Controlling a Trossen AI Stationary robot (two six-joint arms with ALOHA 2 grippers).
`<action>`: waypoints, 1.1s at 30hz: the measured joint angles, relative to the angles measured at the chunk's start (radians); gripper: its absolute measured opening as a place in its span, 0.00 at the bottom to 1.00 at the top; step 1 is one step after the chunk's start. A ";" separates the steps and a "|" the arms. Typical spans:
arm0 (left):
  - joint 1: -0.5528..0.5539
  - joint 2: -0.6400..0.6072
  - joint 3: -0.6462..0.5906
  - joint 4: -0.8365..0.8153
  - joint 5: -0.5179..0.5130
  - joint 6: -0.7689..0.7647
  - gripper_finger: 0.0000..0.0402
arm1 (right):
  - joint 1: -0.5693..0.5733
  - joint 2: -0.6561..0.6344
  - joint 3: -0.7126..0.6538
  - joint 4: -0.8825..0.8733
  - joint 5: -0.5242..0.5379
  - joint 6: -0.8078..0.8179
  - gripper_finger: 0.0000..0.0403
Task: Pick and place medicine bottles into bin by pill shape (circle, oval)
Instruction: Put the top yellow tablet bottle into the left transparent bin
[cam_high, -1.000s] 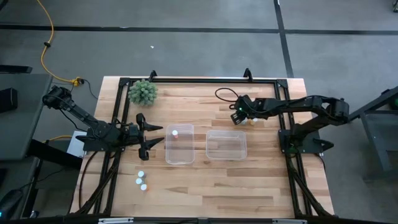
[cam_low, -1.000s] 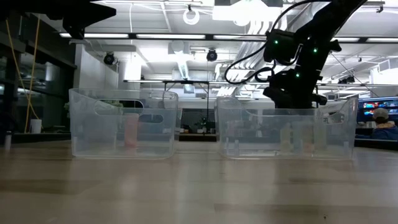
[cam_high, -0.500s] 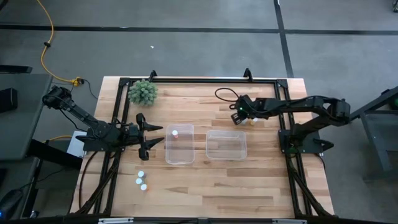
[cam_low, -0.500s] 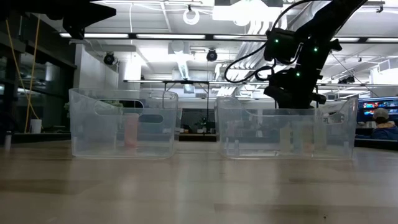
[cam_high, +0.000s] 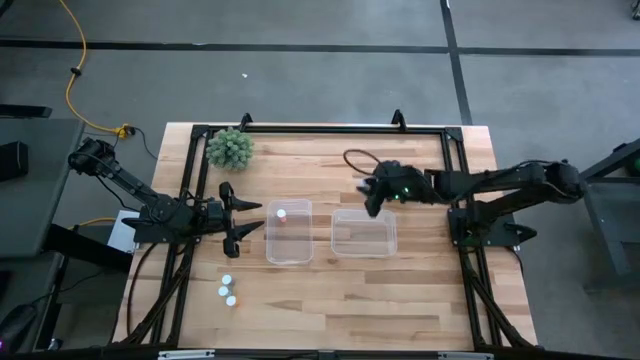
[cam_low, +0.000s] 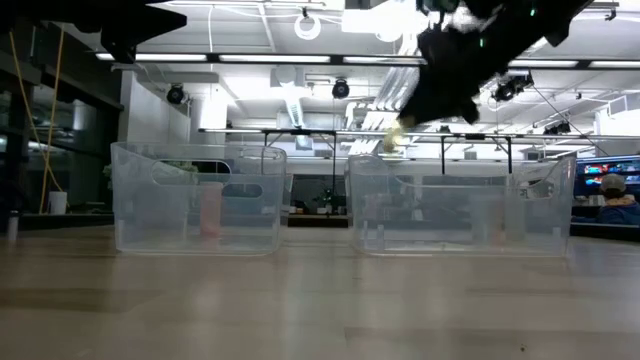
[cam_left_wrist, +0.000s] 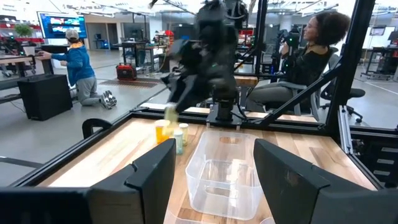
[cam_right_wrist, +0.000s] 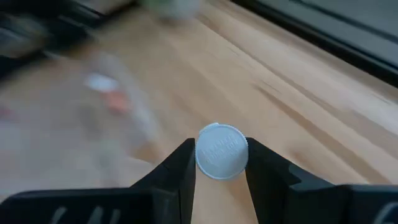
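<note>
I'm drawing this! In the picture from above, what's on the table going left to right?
Green spiky plant → three little bottles → left tub with one bottle inside → right tub.

Wooden table standing on a grey floor crossed by dark seams; a yellow cable is trailing across it. Ceiling lights are shining over an open workshop. One person is kneeling beside a monitor; another person is sitting in an office chair.
</note>
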 joint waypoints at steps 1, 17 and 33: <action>0.000 0.000 0.000 0.000 0.000 0.000 0.51 | 0.031 0.005 0.000 0.050 0.000 -0.008 0.25; 0.000 0.000 0.000 -0.008 -0.003 -0.026 0.51 | 0.311 0.108 0.000 0.268 0.185 -0.120 0.25; 0.000 0.000 0.000 -0.007 -0.004 -0.011 0.51 | 0.310 0.109 0.000 0.311 0.187 -0.161 0.25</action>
